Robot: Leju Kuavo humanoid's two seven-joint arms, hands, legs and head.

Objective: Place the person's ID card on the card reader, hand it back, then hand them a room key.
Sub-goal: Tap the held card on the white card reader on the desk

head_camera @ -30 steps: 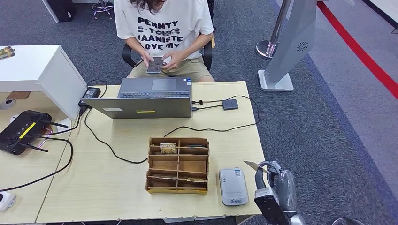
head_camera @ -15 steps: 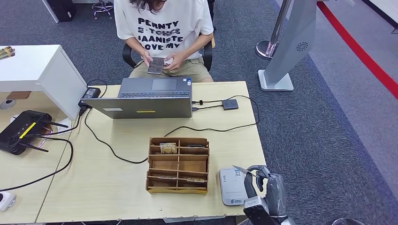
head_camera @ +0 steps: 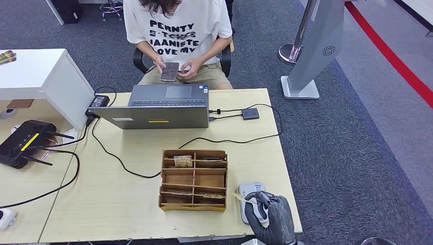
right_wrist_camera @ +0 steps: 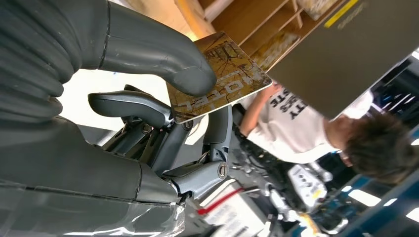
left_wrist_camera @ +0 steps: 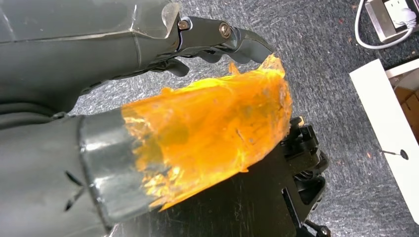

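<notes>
Now that your right hand (head_camera: 269,217) has swung in from 4 o'clock over the card reader (head_camera: 250,189), thumb and fingers pinching the card (right_wrist_camera: 220,76), lower it flat.

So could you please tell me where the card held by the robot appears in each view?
Head view: brown patterned card at the right robot hand, over the grey card reader.
Right wrist view: card under the thumb.
Left wrist view: not in it.
Shared landmark: wooden compartment box.

Card (right_wrist_camera: 217,79): tan-gold, dark tree-like print, pale lettering; reader (head_camera: 248,190) looks pale grey; organizer (head_camera: 194,179) brown.
</notes>
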